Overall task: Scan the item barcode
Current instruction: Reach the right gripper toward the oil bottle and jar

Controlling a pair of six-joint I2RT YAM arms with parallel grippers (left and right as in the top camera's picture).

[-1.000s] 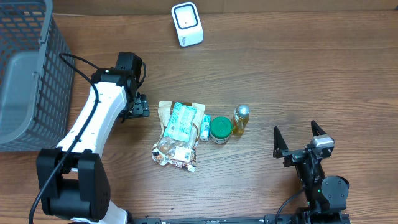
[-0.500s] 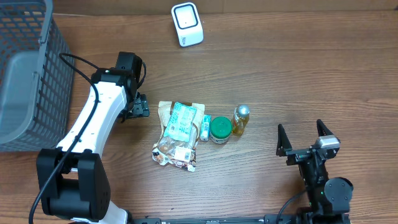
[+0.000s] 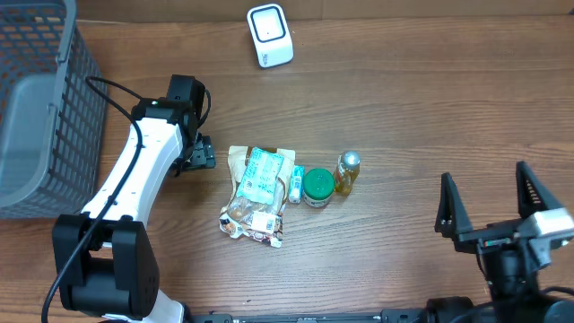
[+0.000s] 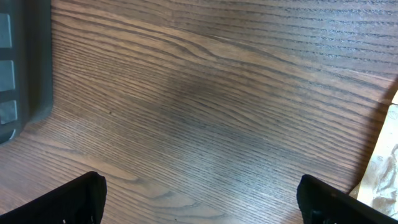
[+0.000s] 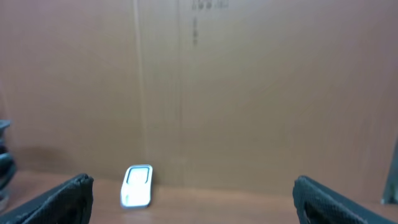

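Observation:
Several items lie mid-table: a crinkled snack bag (image 3: 256, 193), a small teal box (image 3: 295, 184), a green-lidded jar (image 3: 317, 186) and a small yellow bottle (image 3: 347, 172). The white barcode scanner (image 3: 270, 35) stands at the far edge; the right wrist view shows it small and far off as scanner (image 5: 137, 185). My left gripper (image 3: 201, 154) hovers open just left of the bag, over bare wood, left gripper (image 4: 199, 202); the bag's edge (image 4: 387, 168) peeks in at the right. My right gripper (image 3: 489, 205) is open and empty at the front right, raised and facing the back wall, right gripper (image 5: 193, 200).
A grey mesh basket (image 3: 36, 108) fills the far left, its dark wall (image 4: 25, 62) close to my left gripper. A brown cardboard wall (image 5: 249, 81) backs the table.
My right arm has drawn back to the right and risen toward the overhead camera, jaws still wide. The left arm and the items have not moved.

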